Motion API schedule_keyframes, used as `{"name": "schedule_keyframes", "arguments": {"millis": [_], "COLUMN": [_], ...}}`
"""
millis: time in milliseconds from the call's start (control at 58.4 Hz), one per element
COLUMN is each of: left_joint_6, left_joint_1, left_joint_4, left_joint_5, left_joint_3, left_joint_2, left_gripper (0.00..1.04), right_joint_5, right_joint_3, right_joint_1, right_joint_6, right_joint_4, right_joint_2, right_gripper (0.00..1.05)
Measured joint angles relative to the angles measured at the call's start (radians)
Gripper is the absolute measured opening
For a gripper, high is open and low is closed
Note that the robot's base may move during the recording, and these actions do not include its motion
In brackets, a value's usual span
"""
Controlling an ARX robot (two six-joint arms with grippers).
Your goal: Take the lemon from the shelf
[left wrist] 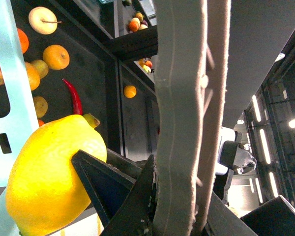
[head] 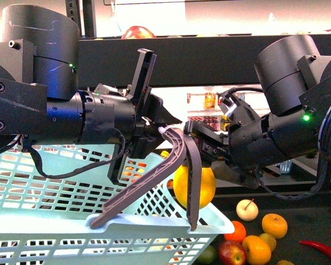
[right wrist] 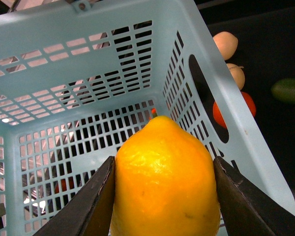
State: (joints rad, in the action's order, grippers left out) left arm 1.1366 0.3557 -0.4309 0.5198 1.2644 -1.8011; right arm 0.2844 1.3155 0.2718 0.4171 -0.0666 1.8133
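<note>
The right gripper [right wrist: 163, 206] is pinching the lemon [head: 207, 187] between its dark jaws, holding it clear of the shelf [head: 311, 218] and just over a corner of the pale-blue basket [head: 44, 221]. The left gripper [head: 144, 224] is hanging beside the lemon, its ribbed fingers [head: 132, 193] closed on the basket's grey handle.

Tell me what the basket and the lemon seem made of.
Basket: likely moulded plastic, pale mint, satin sheen, with slotted lattice walls. Lemon, held in the right hand: yellow dimpled peel with soft gloss; real or imitation, cannot tell.
</note>
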Motion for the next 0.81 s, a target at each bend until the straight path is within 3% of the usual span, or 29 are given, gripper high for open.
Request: {"name": "schedule_keyframes", "arguments": {"millis": [343, 805], "left_joint_6": [-0.003, 0.004], "left_joint_1": [-0.002, -0.002], "left_joint_4": [0.000, 0.000], "left_joint_5": [-0.004, 0.003], "left_joint_3": [0.000, 0.000], "left_joint_2": [-0.002, -0.002], "left_gripper": [0.10, 0.10], "right_joint_5": [-0.005, 0.039], "right_joint_3": [0.003, 0.024], "right_joint_1": [0.010, -0.059], "right_joint_6": [0.016, 0.173], "right_joint_4": [-0.034, -0.061], "right_joint_2": [0.016, 0.054], "right_gripper": [0.52, 0.52]}}
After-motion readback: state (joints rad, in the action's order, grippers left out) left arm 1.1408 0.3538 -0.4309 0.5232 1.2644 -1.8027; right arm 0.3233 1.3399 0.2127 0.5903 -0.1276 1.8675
